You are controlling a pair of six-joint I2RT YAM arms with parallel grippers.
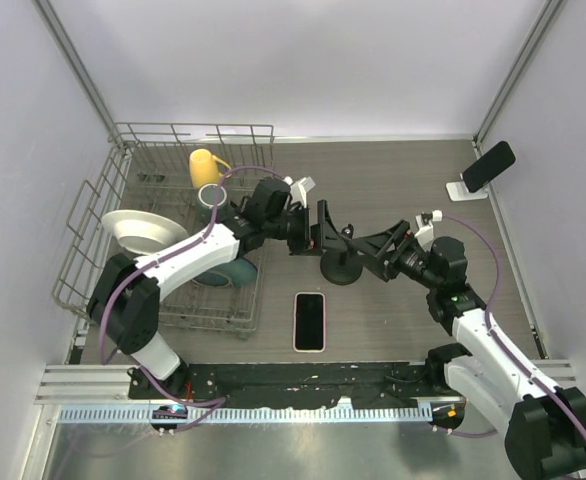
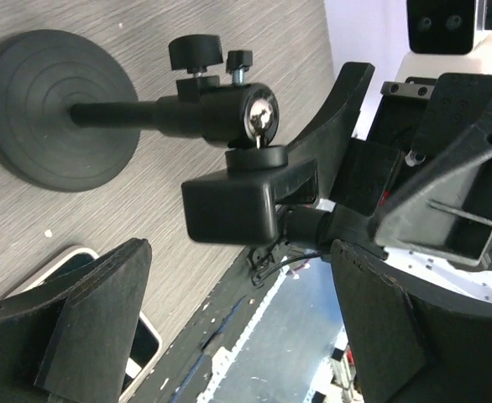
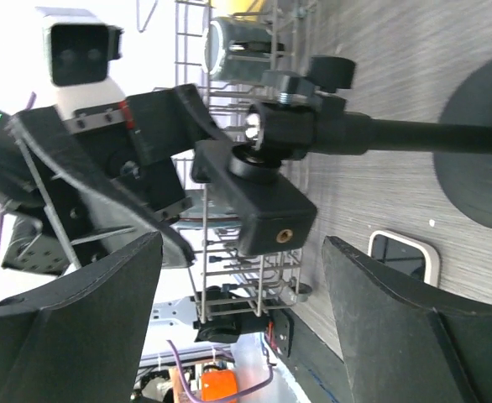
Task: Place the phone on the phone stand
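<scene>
Phone (image 1: pixel 310 321) lies flat; left arm (image 1: pixel 188 255) and right arm (image 1: pixel 483 335) reach inward.

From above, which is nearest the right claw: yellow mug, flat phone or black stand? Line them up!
1. black stand, just left of the right gripper, mid-table.
2. phone, lying flat toward the near edge.
3. yellow mug, in the rack, far back left.
</scene>
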